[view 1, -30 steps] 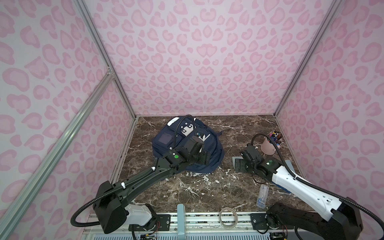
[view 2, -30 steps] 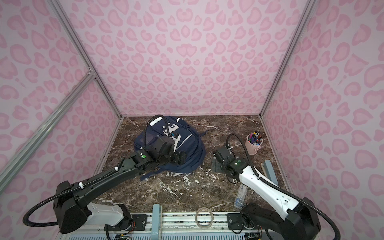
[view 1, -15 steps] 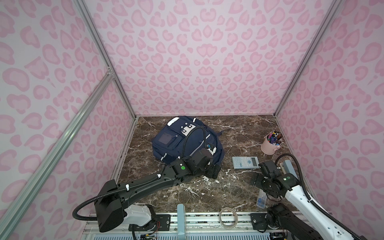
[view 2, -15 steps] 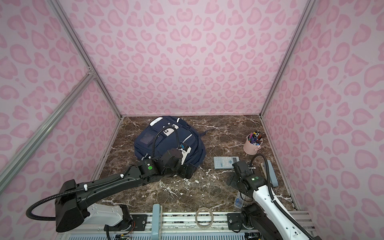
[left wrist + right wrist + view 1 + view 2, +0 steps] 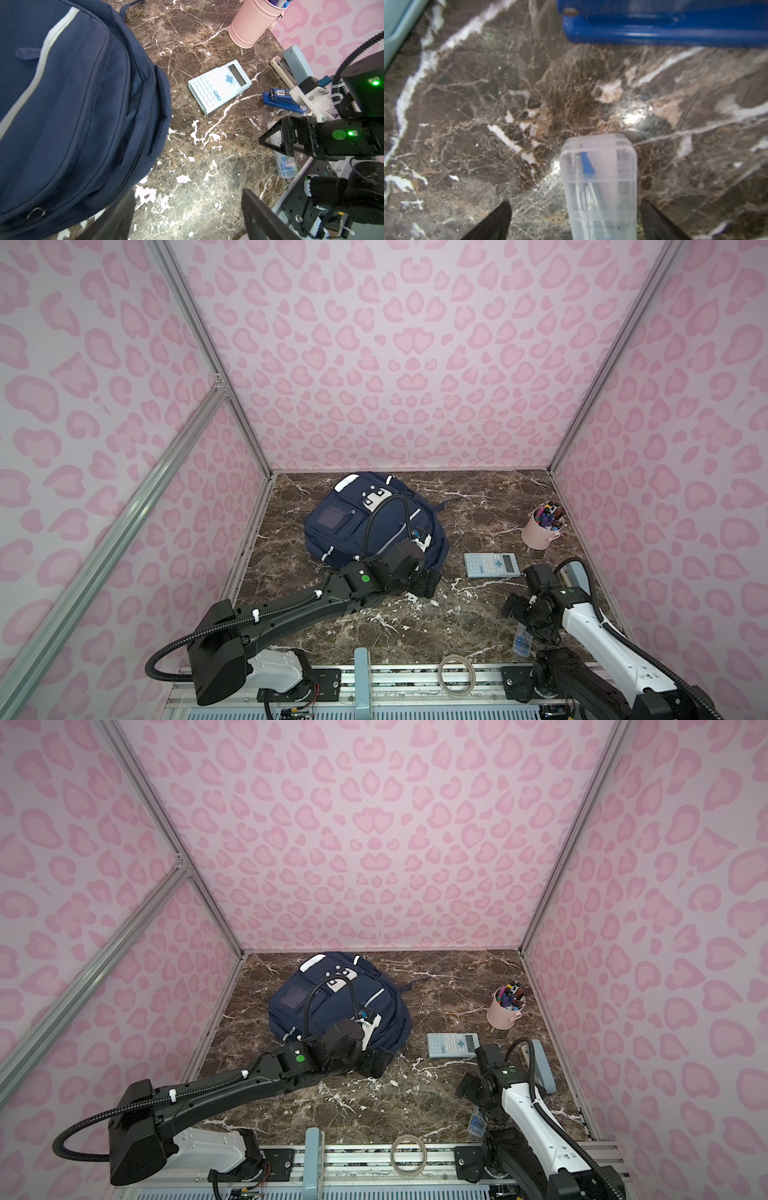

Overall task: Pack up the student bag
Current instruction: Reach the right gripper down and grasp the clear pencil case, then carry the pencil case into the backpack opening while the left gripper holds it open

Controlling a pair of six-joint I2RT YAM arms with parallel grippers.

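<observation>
Navy student bag lay just beside the spread left jaws, while the spread right jaws straddled a clear case whose slick plastic might squirt free under an off-centre squeeze.

- Light-blue calculator flat on marble tabletop
- Pink cup upright, holding pens
- Blue stapler near clear plastic case
- Tape ring at front edge

I see the bag lying flat on the counter, close to the back left corner. It is big, soft and dark blue, with white stripes and white patches at its far end. Its pockets face up. A thin strap pokes out to the right.
</observation>
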